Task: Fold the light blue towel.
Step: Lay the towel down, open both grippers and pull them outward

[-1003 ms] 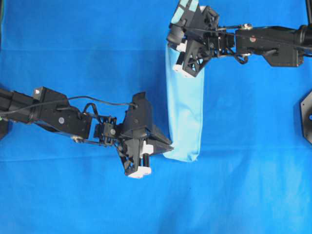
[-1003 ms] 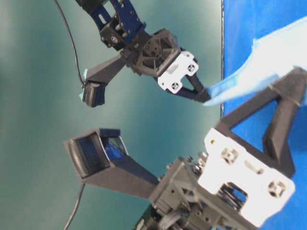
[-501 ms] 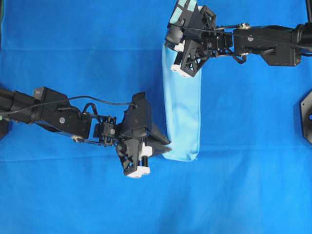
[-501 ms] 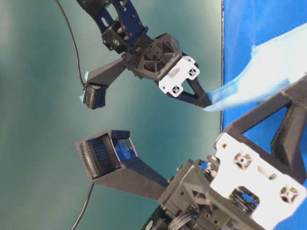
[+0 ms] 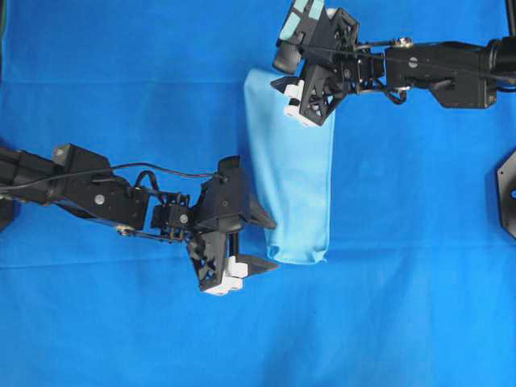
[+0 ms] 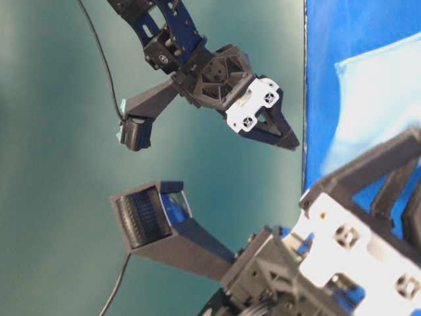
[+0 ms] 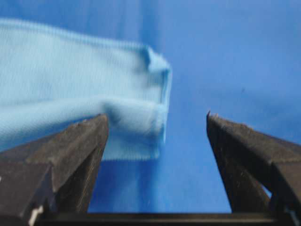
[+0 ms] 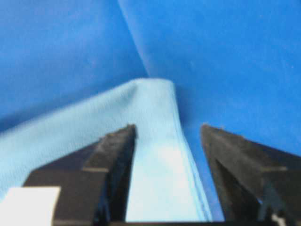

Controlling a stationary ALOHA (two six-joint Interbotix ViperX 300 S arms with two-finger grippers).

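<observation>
The light blue towel (image 5: 290,177) lies folded into a long strip on the royal-blue table cover (image 5: 121,72). My left gripper (image 5: 264,240) stands open at the strip's near left corner. In the left wrist view the towel's hemmed corner (image 7: 141,94) lies just ahead of the left finger (image 7: 80,155), and nothing is pinched in my left gripper (image 7: 157,122). My right gripper (image 5: 284,95) hangs open over the strip's far end. In the right wrist view the towel (image 8: 155,165) runs under the gap of my right gripper (image 8: 167,129), touching neither finger that I can see. The table-level view shows the towel (image 6: 375,92) flat.
The royal-blue sheet (image 5: 403,322) covers the whole table, with a crease (image 8: 136,47) running beyond the towel's far end. A black mount (image 5: 508,193) sits at the right edge. Both arms reach in from the sides.
Both grippers have opened and let go of the towel's left edge. The raised edge has dropped, and the strip now lies wider toward the left at its far end.
</observation>
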